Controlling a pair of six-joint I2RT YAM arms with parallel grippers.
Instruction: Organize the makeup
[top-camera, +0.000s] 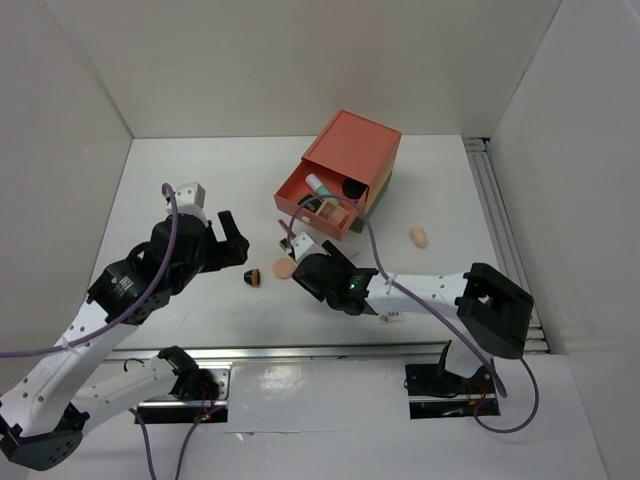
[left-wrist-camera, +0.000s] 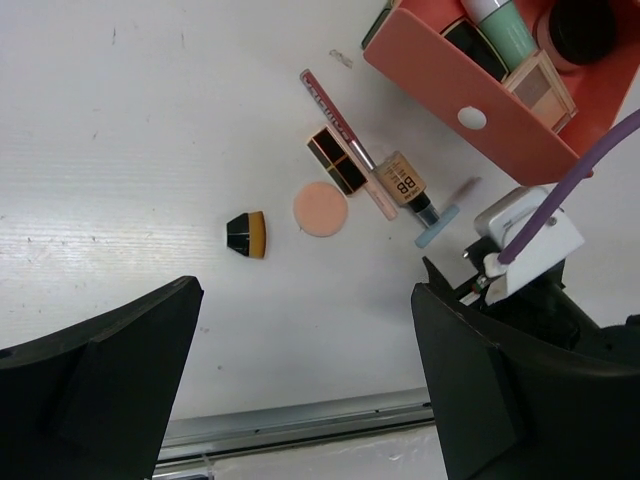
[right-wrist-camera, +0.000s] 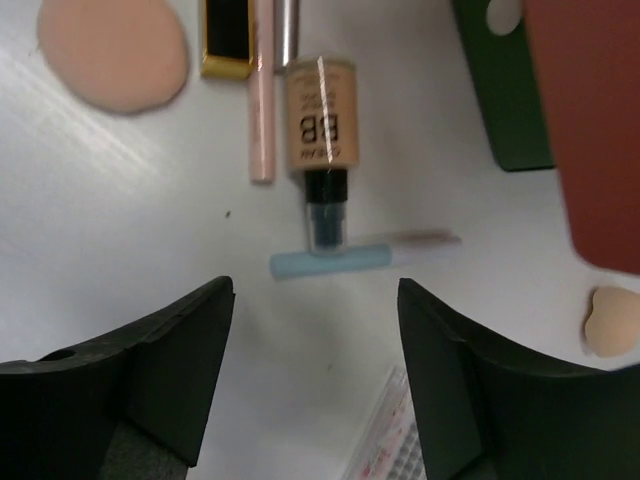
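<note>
The makeup is partly on the table and partly in the open coral drawer (left-wrist-camera: 470, 95). My right gripper (right-wrist-camera: 315, 330) is open and empty, low over the table, with a blue stick (right-wrist-camera: 330, 262) lying crosswise just past its fingertips. Beyond the stick lie a beige BB bottle (right-wrist-camera: 320, 110), a pink pencil (right-wrist-camera: 262, 100), a black-and-gold compact (right-wrist-camera: 228, 35) and a round peach puff (right-wrist-camera: 112, 50). A clear lash pack (right-wrist-camera: 385, 440) lies under the right finger. My left gripper (left-wrist-camera: 310, 400) hangs open and empty, off to the left of a small black-gold brush head (left-wrist-camera: 247, 234).
The coral-yellow-green drawer box (top-camera: 352, 160) stands at the back centre, its drawer pulled out towards the arms, holding a white-green tube (left-wrist-camera: 500, 25), a black round pot (left-wrist-camera: 583, 25) and a palette (left-wrist-camera: 540, 85). A peach sponge (top-camera: 418, 237) lies right of the box.
</note>
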